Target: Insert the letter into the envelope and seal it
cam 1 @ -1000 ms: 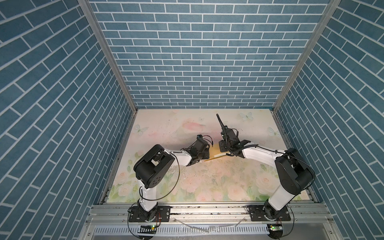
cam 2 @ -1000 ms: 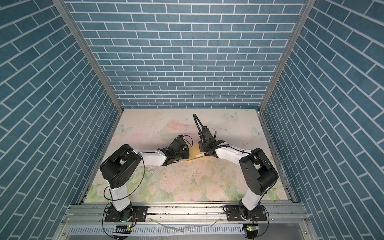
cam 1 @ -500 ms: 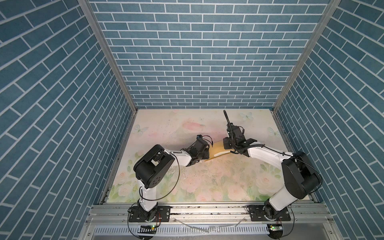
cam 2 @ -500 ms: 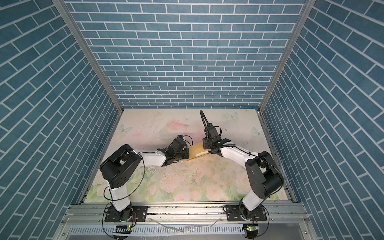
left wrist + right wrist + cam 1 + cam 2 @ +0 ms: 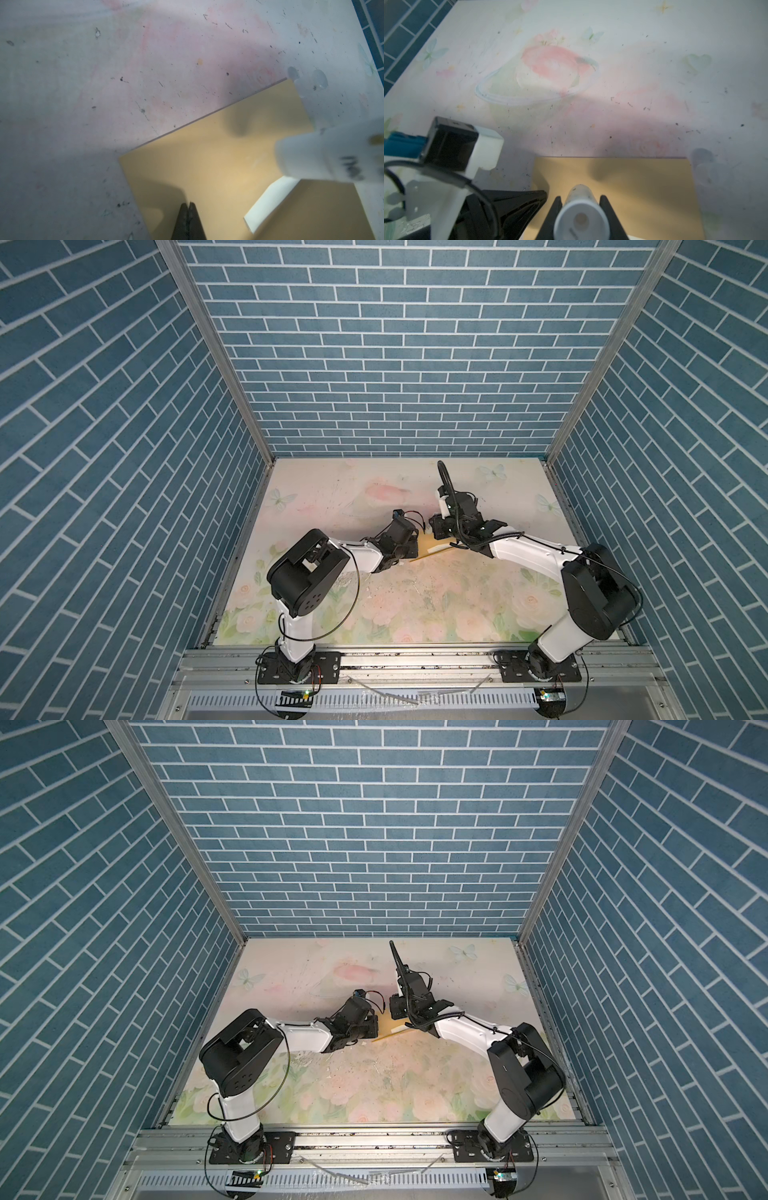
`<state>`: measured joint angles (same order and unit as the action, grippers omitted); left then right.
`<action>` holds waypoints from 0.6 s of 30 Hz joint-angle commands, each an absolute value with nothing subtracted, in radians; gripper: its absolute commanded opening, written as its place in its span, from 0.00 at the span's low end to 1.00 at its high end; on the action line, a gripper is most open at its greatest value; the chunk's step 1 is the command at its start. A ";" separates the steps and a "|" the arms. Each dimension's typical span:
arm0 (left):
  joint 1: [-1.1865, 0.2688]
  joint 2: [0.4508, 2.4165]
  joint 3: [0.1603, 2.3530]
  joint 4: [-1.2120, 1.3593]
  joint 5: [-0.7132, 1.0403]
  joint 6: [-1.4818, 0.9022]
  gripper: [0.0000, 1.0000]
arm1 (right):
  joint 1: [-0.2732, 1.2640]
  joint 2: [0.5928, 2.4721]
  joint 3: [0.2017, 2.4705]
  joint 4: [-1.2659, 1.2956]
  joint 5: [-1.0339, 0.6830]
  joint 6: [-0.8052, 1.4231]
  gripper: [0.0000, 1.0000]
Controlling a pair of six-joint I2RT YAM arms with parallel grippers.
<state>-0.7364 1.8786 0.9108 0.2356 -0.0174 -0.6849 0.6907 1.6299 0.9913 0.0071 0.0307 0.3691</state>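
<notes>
The mustard-yellow envelope lies flat on the table between my two grippers. In the left wrist view, a pale strip lies on the envelope, perhaps the letter's reverse; no printed face shows. My left gripper is shut, tips resting on the envelope near its edge. My right gripper is shut on a white cylindrical stick. The stick points down over the envelope.
A clear cap lies on the table just off one envelope corner. The floral table is walled by blue brick panels at the back and both sides. The left arm's fingers sit close beside the right gripper.
The right gripper carried the stick to the right along the envelope, then came back left to near the left gripper. The left gripper has stayed put on the envelope.
</notes>
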 commanded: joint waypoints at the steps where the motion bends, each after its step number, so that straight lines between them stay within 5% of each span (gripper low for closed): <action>1: -0.721 1.928 0.856 0.054 -0.061 -0.684 0.00 | 0.712 1.661 1.060 -0.017 0.045 0.362 0.00; 18: -0.721 1.915 0.851 0.041 -0.072 -0.679 0.00 | 0.743 1.743 1.072 -0.100 0.177 0.275 0.00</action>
